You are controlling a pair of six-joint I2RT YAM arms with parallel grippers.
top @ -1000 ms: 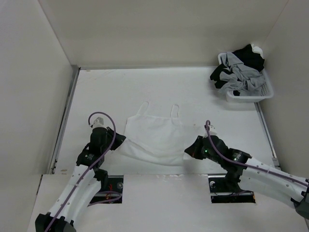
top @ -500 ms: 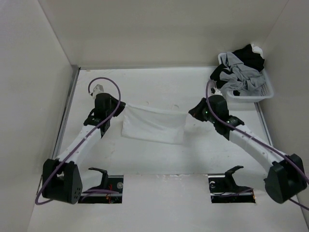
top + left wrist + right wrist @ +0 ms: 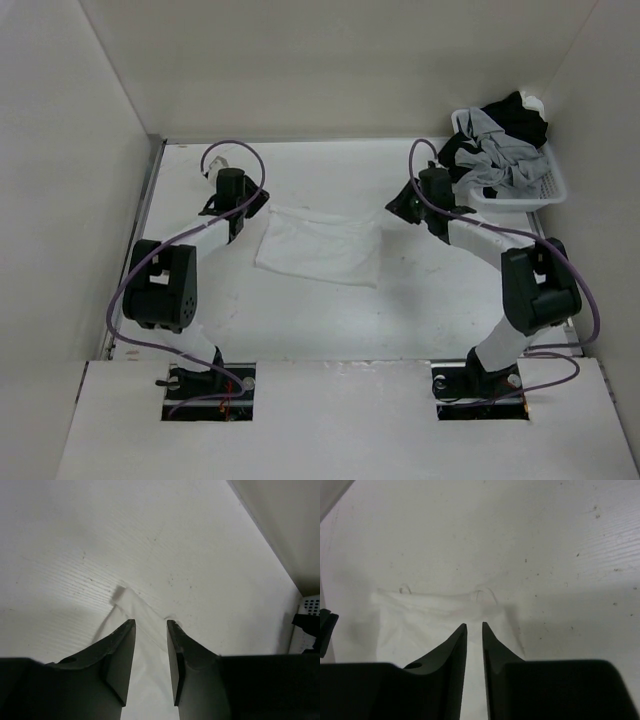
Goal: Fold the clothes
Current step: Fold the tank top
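Top cam: bright, flat, diffuse light from overhead. The white table [image 3: 330, 180] and walls sit close to clipping, so the white garment [image 3: 318, 250] barely separates from them; only a faint soft shadow shows along its 6 o'clock edge. Focus is sharp.

Wrist cams: the left gripper [image 3: 150, 623] and right gripper [image 3: 474, 626] are underexposed black shapes at 6 o'clock, slightly soft, with little surface detail. The table texture beyond is crisp.
- Left wrist: grey shadow at 8 o'clock, dim wall at 2 o'clock.
- Right wrist: soft shadow band at 4 o'clock, grey corner at 11 o'clock.
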